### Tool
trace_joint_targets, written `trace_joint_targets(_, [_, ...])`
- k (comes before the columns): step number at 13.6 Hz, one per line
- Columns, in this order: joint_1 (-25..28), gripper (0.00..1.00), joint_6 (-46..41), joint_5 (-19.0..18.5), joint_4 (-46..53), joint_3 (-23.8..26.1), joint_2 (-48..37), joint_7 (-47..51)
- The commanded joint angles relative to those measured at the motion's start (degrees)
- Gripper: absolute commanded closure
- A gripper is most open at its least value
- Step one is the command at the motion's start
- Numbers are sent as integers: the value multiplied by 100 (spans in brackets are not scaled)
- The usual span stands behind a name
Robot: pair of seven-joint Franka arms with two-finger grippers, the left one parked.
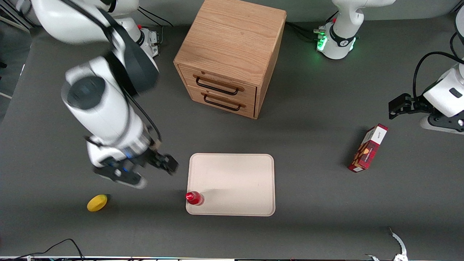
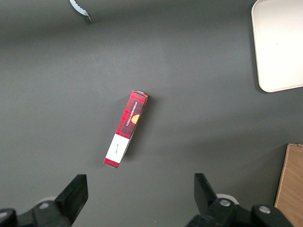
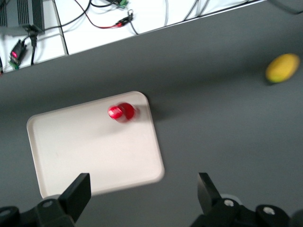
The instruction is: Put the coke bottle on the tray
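Resting flat on the dark surface (image 1: 326, 174), the tray (image 1: 235, 181) carries the coke bottle (image 1: 194, 198) upright in its front left corner, the claw (image 1: 145, 170) — spread wide, empty, hovering beside the tray. The bottle looks light, rigid, glossy — best gripped around its body.

Glossy red coke bottle (image 1: 194, 198) is sitting on matt cream tray (image 1: 235, 181); black gripper (image 1: 154, 170) is hovering beside over matt grey table (image 1: 308, 145).

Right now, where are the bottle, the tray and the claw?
bottle (image 1: 194, 198): front view, red cap.
tray (image 1: 235, 181): front view, bare middle.
claw (image 1: 150, 173): front view, open, between fingertips, beside tray.
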Motion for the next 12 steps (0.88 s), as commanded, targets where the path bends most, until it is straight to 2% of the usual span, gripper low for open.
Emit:
trace_joint_targets(1, [-669,0,-832,737,-1134,-56,-1531,-1130])
trace_joint_targets(2, [-766,0,-948,905,-1572,-265,-2014,-1509])
trace_joint_targets(5, [-741,0,-591,1870,-3057,-1547,-3307,-2537])
trace_joint_targets(8, [-723,0,330,1979,-4611,-2191,-4169,-3120])
trace_joint_targets(10, [-706,0,1173,2005,-5711,-2359,-4636,-3313])
trace_joint_targets(12, [-706,0,1494,2049,-6041,-2394,-4752,-3446])
